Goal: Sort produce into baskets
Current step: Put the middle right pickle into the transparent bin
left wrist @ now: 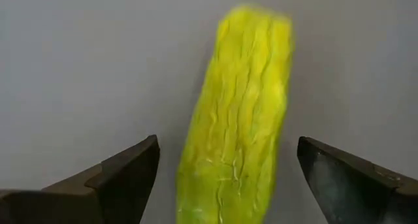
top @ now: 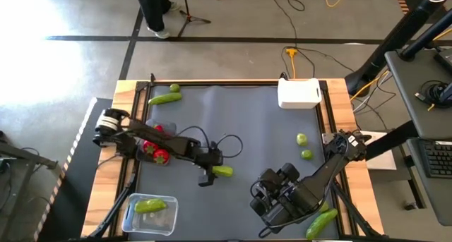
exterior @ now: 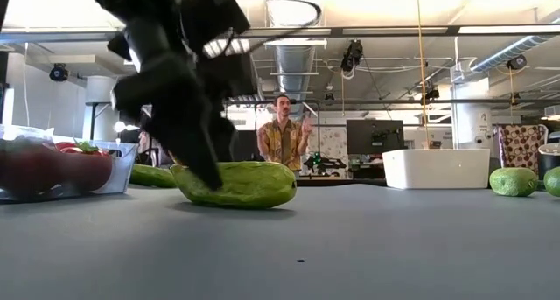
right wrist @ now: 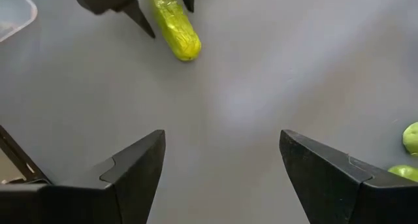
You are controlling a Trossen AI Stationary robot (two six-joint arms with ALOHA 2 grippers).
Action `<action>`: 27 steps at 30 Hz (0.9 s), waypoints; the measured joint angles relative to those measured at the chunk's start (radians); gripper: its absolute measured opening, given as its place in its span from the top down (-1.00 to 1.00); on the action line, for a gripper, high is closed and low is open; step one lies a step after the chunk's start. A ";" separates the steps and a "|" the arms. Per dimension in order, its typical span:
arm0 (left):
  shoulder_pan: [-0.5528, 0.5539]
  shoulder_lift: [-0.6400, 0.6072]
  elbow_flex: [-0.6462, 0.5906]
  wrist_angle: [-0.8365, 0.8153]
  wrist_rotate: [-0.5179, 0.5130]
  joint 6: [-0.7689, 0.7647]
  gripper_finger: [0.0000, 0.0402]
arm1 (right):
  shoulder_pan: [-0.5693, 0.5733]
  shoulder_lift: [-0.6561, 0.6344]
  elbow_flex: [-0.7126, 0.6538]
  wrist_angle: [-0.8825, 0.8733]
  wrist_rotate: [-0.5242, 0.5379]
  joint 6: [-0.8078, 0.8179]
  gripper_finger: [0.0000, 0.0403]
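A long green cucumber (top: pixel 223 171) lies on the grey mat near the table's middle; it also shows in the low view (exterior: pixel 241 184) and in the left wrist view (left wrist: pixel 238 119). My left gripper (top: pixel 209 173) is open and low over the cucumber's left end, one finger on each side with a gap on both sides (left wrist: pixel 228 172). My right gripper (top: pixel 268 185) is open and empty (right wrist: pixel 222 159), above the mat nearer the front right. Red pieces with green tops (top: pixel 155 150) lie in a small tray under my left arm.
A clear tub (top: pixel 150 212) at the front left holds a cucumber. A white box (top: pixel 299 94) stands at the far right. Two lime-green balls (top: pixel 304 146) lie right of centre. A cucumber (top: pixel 166 97) and a ball (top: pixel 174 88) lie far left. Another cucumber (top: pixel 321 223) lies front right.
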 joint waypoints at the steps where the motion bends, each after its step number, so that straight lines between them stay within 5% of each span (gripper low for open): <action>1: 0.000 0.019 0.003 0.001 -0.002 -0.003 -0.72 | -0.001 0.000 0.000 -0.001 0.000 -0.003 -0.45; 7: -0.003 0.069 0.031 0.008 -0.011 -0.050 -0.49 | -0.002 0.000 0.000 -0.006 0.006 -0.003 -0.45; 15: -0.008 0.028 0.035 -0.039 0.030 -0.116 0.30 | -0.002 0.000 -0.001 -0.007 0.023 -0.003 -0.45; 19: -0.057 -0.068 0.033 -0.089 0.093 -0.177 0.33 | -0.002 0.000 -0.001 -0.007 0.083 -0.003 -0.45; 27: -0.319 -0.357 0.034 -0.376 0.050 -0.351 0.33 | -0.039 0.004 -0.010 0.012 0.178 -0.079 -0.45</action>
